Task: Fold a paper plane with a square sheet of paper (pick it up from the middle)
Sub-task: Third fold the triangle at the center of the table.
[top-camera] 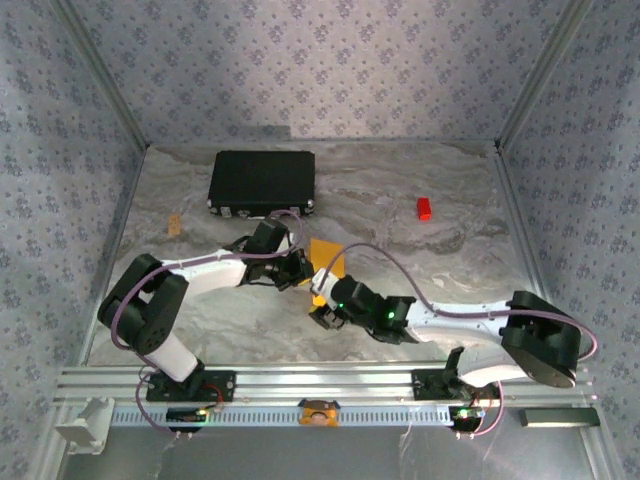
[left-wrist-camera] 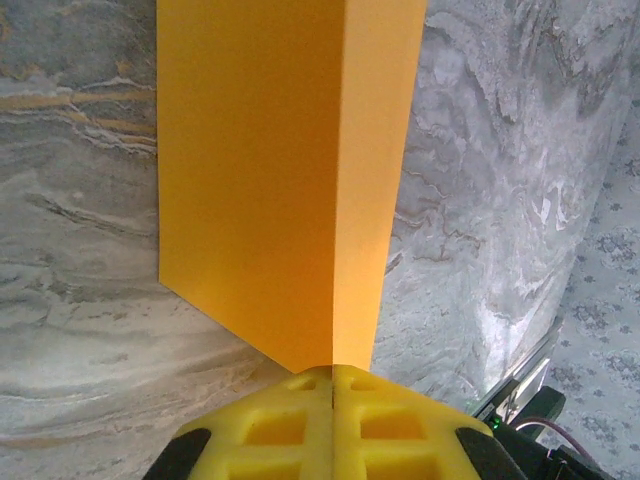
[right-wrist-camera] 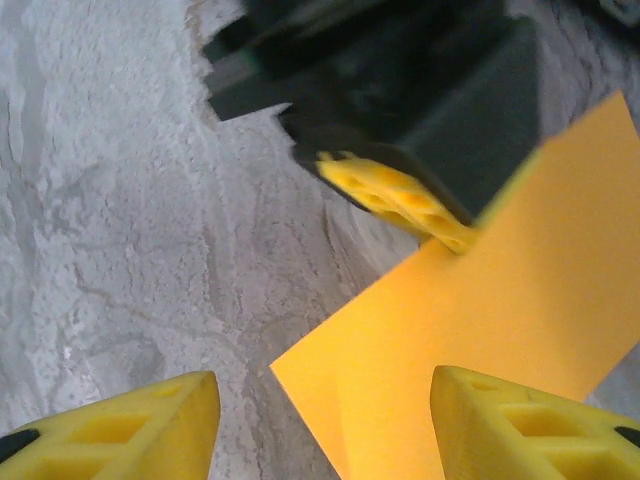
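The square sheet of paper [left-wrist-camera: 260,180] is bright orange-yellow and folded along a lengthwise crease. My left gripper [left-wrist-camera: 333,378] is shut on its crease edge and holds it just above the marble table. In the top view the sheet [top-camera: 323,255] shows between the two wrists, with the left gripper [top-camera: 298,268] at its left side. My right gripper [right-wrist-camera: 325,425] is open beside it, and a corner of the sheet [right-wrist-camera: 480,310] lies between its yellow fingers [right-wrist-camera: 530,420] without touching them. From above, the right gripper [top-camera: 322,305] sits just in front of the paper.
A black rectangular case [top-camera: 262,183] lies at the back left of the table. A small red block [top-camera: 424,208] sits at the back right. A small tan piece [top-camera: 174,224] rests near the left wall. Metal frame posts edge the table [top-camera: 420,260].
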